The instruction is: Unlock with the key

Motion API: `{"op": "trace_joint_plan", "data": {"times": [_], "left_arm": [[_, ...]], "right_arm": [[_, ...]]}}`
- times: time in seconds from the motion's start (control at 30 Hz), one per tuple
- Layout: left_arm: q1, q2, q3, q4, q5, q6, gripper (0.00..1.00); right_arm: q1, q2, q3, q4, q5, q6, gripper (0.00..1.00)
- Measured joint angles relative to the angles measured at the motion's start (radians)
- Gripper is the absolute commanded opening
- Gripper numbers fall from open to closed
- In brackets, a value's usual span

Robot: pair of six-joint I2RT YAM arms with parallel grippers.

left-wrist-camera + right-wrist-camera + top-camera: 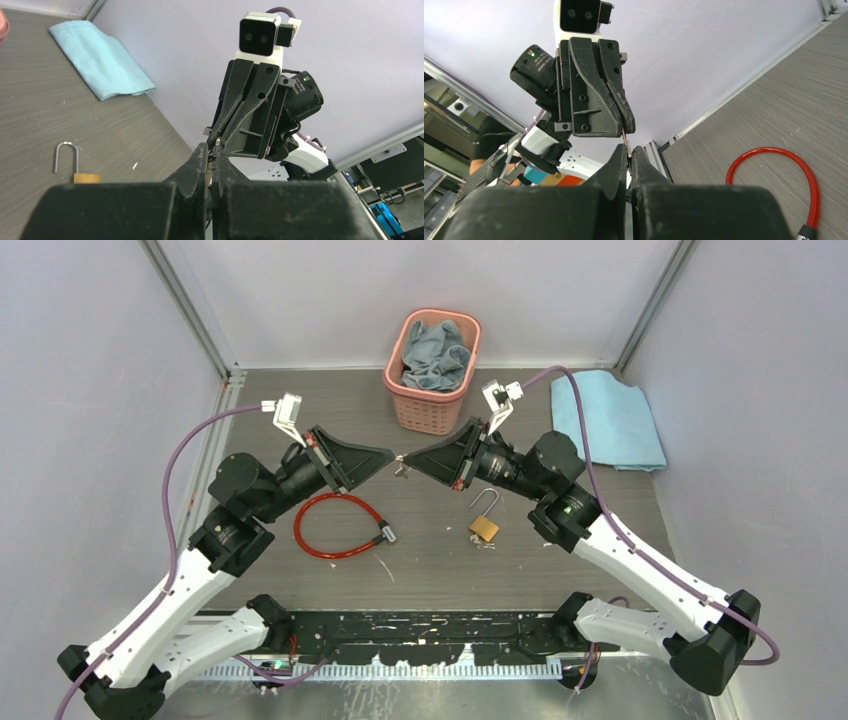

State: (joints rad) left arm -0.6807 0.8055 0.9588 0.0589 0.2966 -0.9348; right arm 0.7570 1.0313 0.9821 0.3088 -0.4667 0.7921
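Top view: your left pincer (388, 457) and right pincer (409, 459) meet tip to tip at frame centre, above the surface (430, 565). The small key (400, 467) sits at the junction. The brass padlock (484, 527) lies lower right of centre, and the red cable lock (338, 526) lower left.

Left wrist view: left pincer narrow, pinching a metal sliver that the right pincer's tips also touch. Padlock lower left, one shackle leg clear of the body.

Right wrist view: right pincer narrow, nipping the key from below. Cable lock at right edge.

Brassy metal padlock (484, 529), glossy red cable (811, 190)
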Motion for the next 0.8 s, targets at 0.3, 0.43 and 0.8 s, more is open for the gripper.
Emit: {"op": "trace_joint_plan", "data": {"times": [0.3, 0.43, 0.8], "left_arm": [[-0.005, 0.006, -0.001, -0.109, -0.018, 0.037, 0.51], [-0.005, -0.006, -0.002, -0.187, -0.048, 0.073, 0.59], [-0.005, -0.067, -0.023, -0.448, -0.169, 0.199, 0.60]], "right_arm": [[0.000, -0.083, -0.131, -0.026, 0.047, 0.000, 0.01], [0.000, -0.119, -0.185, -0.057, 0.083, 0.000, 0.01], [0.000, -0.256, -0.320, -0.152, 0.195, 0.000, 0.01]]}}
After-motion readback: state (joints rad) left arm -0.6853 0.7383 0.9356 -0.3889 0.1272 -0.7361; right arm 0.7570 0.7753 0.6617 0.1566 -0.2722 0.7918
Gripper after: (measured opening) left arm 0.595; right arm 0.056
